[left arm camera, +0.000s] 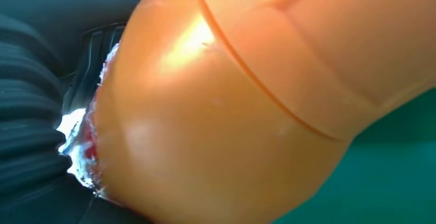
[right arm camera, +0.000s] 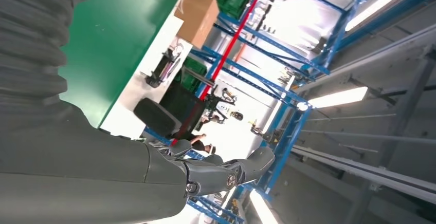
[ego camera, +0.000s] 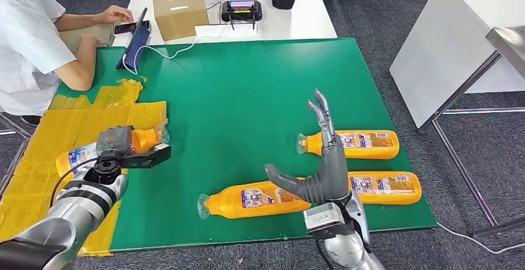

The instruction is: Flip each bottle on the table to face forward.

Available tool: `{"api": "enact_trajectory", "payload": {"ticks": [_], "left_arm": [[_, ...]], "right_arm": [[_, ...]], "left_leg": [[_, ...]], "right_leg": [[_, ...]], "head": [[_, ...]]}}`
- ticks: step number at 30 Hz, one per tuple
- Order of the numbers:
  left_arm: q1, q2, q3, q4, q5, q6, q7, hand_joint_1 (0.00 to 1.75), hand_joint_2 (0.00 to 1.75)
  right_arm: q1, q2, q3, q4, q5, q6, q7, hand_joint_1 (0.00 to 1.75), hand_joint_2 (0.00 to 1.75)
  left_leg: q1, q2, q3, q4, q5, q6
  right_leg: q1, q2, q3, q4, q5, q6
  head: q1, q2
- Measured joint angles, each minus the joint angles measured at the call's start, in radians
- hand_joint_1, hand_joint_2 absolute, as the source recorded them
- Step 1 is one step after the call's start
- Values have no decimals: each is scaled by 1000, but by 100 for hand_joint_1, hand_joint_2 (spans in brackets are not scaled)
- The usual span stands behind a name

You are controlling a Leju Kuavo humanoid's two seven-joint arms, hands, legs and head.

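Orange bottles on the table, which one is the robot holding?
The orange bottle over the yellow tape at the table's left, gripped by the left robot hand. The other three lie free on the green mat.

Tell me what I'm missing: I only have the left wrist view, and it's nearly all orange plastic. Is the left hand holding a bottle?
Observer: Yes. In the head view the left hand grips an orange bottle over the yellow-taped left side of the green table.
Operator: How many other bottles are there?
Observer: Three more lie on their sides on the green, caps to the left: a near bottle, a far right bottle and a near right bottle.
Operator: Where's the right hand?
Observer: The right hand is raised with fingers spread, holding nothing, in front of the three bottles.
Operator: Anyone nearby?
Observer: A person sits at the table's far left corner, hand on a phone.
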State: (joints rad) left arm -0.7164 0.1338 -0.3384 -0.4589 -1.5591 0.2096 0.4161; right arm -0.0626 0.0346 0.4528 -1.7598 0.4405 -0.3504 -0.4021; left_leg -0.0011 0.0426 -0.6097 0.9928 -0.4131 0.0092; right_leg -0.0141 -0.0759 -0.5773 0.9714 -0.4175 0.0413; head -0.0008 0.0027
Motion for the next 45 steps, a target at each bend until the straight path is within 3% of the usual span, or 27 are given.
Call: {"api": "enact_trajectory", "payload": {"ticks": [6, 10, 16, 19, 22, 24, 26, 31, 33, 39, 45], "left_arm": [[6, 0, 37, 13, 41, 12, -59, 0, 175], [17, -4, 78, 13, 106, 18, -147, 0, 175], [22, -9, 115, 9, 144, 30, -192, 0, 175], [37, -14, 140, -3, 203, 89, -254, 0, 175], [86, -27, 164, -48, 253, 254, -341, 0, 175], [139, -43, 176, -106, 278, 387, -402, 0, 175], [204, -70, 202, -203, 327, 464, -495, 0, 175], [357, -183, 335, -505, 580, 494, -872, 0, 175], [392, -225, 371, -607, 661, 496, -964, 0, 175], [489, -322, 426, -856, 804, 496, -1077, 0, 175], [541, -350, 385, -981, 907, 494, -1081, 0, 175]], "right_arm": [[-28, -27, 11, 80, 184, 74, 151, 0, 175], [-38, -47, 13, 147, 232, 111, 183, 0, 175], [-45, -62, 13, 194, 254, 129, 202, 0, 175], [-48, -70, 14, 210, 286, 147, 218, 0, 175], [-49, -82, 26, 222, 317, 163, 222, 0, 175], [-49, -94, 42, 227, 334, 175, 219, 0, 175], [-49, -108, 62, 235, 352, 187, 218, 0, 175], [-54, -134, 118, 281, 385, 213, 224, 0, 175], [-60, -139, 143, 307, 389, 221, 226, 0, 175], [-117, -144, 232, 419, 393, 251, 245, 0, 175], [-189, -122, 322, 558, 491, 225, 362, 0, 175]], "left_leg": [[0, 0, 2, 0, 0, 0], [0, -1, 2, 0, 0, 0], [0, -1, 4, 0, 0, 0], [0, -1, 5, 0, 0, 0], [0, -1, 5, 0, 1, 1], [0, -1, 4, 0, 1, 1], [-1, 0, 4, 0, 0, 1], [-3, 0, 0, 0, 0, 1], [-3, -1, -1, 0, 0, 1], [-3, 1, 0, 0, -1, 1], [-3, 1, 0, 0, 0, 1]], "right_leg": [[0, 0, 2, 0, 0, 0], [0, -1, 3, 0, 0, 0], [0, -1, 4, 0, 0, 0], [0, -2, 5, 0, 0, 0], [0, -2, 5, 0, 0, 0], [-1, -1, 4, 0, 0, 0], [-2, -1, 3, 0, 0, 0], [-3, -1, 0, 0, 0, 0], [-3, -1, -1, 0, 0, 0], [-2, 1, -1, 0, 0, 0], [-2, 0, -1, 0, 0, 1]], "head": [[0, 0], [0, 0], [0, 0], [0, 0], [0, 0], [0, 0], [0, 0], [0, 0], [0, 0], [0, 0], [0, 0]]}}
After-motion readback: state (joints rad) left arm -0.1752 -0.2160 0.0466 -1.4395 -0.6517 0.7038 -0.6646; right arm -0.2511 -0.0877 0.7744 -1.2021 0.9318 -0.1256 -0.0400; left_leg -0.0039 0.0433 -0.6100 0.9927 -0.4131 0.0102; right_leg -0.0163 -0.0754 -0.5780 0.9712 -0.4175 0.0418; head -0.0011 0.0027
